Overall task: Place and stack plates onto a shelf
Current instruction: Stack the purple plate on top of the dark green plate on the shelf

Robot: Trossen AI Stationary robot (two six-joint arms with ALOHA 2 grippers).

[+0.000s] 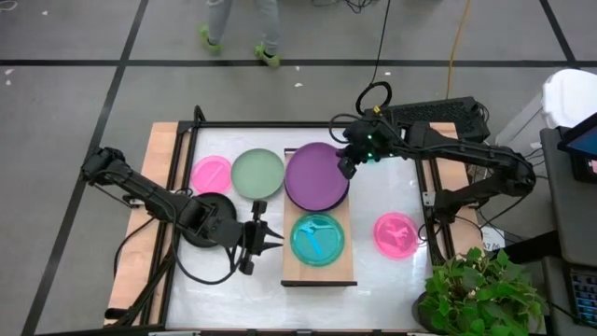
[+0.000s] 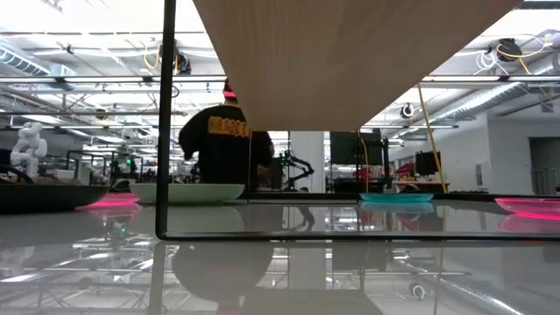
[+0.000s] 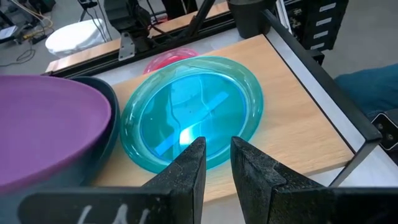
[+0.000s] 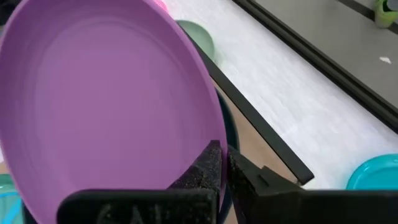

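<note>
So, going left to right on the table: a pink plate point(image 1: 211, 174) at about 10 o'clock, a green plate point(image 1: 257, 174) next to it, then the shelf point(image 1: 319, 271) running 12 to 6 down the middle. The left gripper point(image 1: 270, 234) sits at 9 o'clock of the cyan plate point(image 1: 317, 238), fingers a narrow gap apart, holding nothing. The purple plate point(image 1: 316, 175) is just above a dark plate at the shelf's 12 o'clock end, and the right gripper point(image 4: 222, 163) is pinched on its rim. A second pink plate point(image 1: 396, 234) waits at 3 o'clock. My worry: the purple plate overhangs the shelf, so a sloppy release could tip or slide it off the dark one.
</note>
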